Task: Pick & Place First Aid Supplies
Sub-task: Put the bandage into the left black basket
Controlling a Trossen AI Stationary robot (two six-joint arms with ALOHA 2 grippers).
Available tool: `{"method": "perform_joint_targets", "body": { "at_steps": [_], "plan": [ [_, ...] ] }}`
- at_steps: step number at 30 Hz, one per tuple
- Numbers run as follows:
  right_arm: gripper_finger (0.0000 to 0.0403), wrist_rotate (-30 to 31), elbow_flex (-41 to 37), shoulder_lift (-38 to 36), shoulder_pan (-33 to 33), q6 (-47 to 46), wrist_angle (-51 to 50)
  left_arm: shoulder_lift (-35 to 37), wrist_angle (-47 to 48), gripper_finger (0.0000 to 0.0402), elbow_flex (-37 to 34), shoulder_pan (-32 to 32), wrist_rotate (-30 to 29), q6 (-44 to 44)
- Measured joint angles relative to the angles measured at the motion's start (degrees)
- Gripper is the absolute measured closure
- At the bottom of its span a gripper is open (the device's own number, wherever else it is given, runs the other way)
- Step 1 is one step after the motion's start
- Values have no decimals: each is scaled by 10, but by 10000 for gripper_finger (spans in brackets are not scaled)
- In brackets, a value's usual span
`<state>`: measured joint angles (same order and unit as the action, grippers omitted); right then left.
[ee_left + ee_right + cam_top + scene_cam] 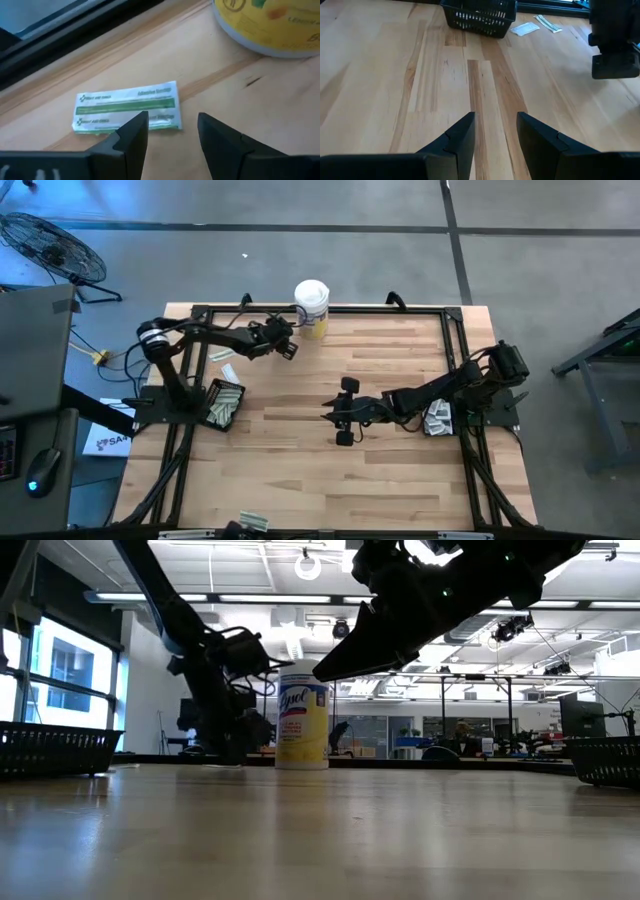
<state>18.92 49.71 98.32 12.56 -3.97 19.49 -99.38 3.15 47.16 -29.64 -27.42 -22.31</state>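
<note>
The left gripper (288,346) hangs near the far edge of the table (300,470), just beside the yellow-labelled canister (312,308), its fingers (131,137) spread and holding nothing. Right under it lies one green-white strip packet (127,106), flat on the wood close to the table's dark frame rail (75,37).

The right gripper (343,412) is out over the middle of the table, jaws likewise apart with bare boards between them.

More packets sit in the black basket (222,404) by the left arm's base, and a loose white one (227,372) lies just beyond it. Another batch is piled at the right arm's base (437,418), probably in a second basket, though the arm covers most of it. A couple of packets (252,522) rest at the near edge.
</note>
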Motion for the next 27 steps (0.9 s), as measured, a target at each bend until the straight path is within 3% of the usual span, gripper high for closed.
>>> {"method": "perform_joint_targets", "body": {
  "at_steps": [13,18,23,27],
  "plan": [
    [265,5,0,0,1,-8,0,-36,-44,244,1,1,-34,10],
    [265,5,0,0,1,-8,0,-37,-43,290,1,-6,-41,15],
    [265,5,0,0,1,-12,0,-38,-45,337,2,-36,2,10],
    [265,5,0,0,1,-11,0,-39,-42,368,2,-45,3,15]
  ]
}}
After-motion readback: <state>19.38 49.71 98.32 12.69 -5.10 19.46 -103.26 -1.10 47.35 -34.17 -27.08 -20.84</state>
